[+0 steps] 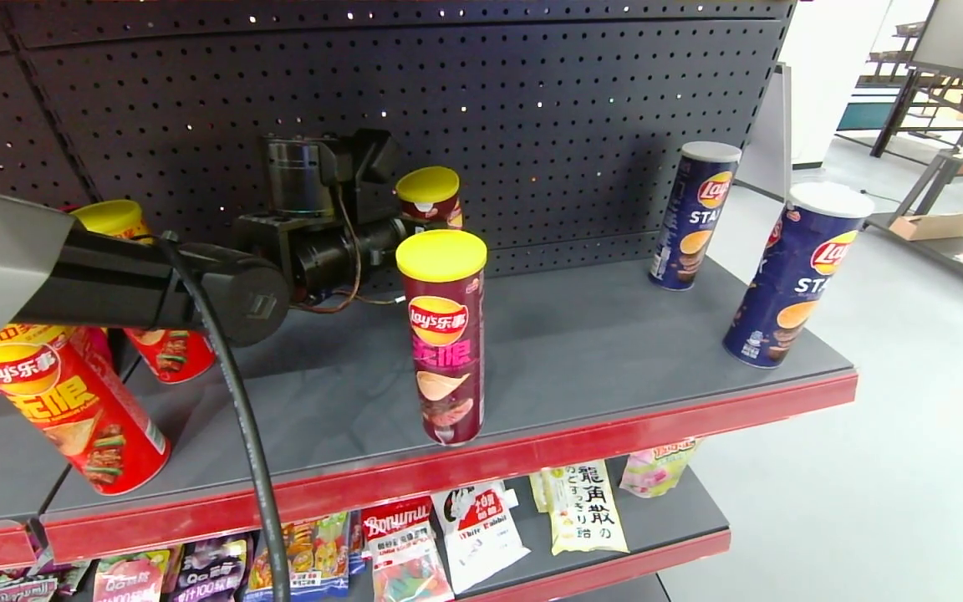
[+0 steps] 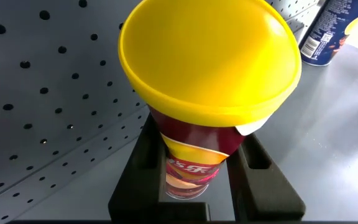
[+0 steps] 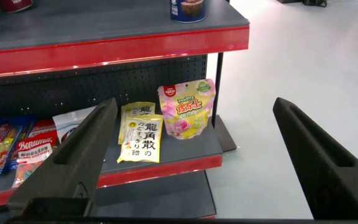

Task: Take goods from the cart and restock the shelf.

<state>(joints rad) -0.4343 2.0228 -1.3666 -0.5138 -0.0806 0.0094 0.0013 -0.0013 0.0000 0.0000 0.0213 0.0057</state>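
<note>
Currently held: your left gripper (image 2: 196, 186) has its fingers (image 2: 138, 171) closed against both sides of the rear maroon can (image 1: 430, 197). It is the yellow-lidded one at upper centre of the head view, close to the pegboard (image 1: 582, 100).
Hidden: you cannot see that can's base. The wrist and the front maroon can (image 1: 446, 351) cover it, so you cannot tell whether it rests on the top shelf (image 1: 615, 359).
Partly covered: the left arm crosses the red cans (image 1: 72, 401) at the left of the head view, and the farther one shows above and below the arm.
Right gripper (image 3: 196, 109): spread wide with nothing between its fingers, and facing the lower shelf (image 3: 194, 148), where snack bags (image 3: 188, 115) lie.
Cut off: the bags along the bottom edge of the head view are cropped.
Edges: the front maroon can stands upright near the red front lip (image 1: 532, 450). Of the blue cans (image 1: 693, 219), one stands by the pegboard and the other close to the shelf's right end.
Open room: you have bare shelf between the front maroon can and the blue cans. There is more at lower left, crossed by the cable (image 1: 247, 435).
</note>
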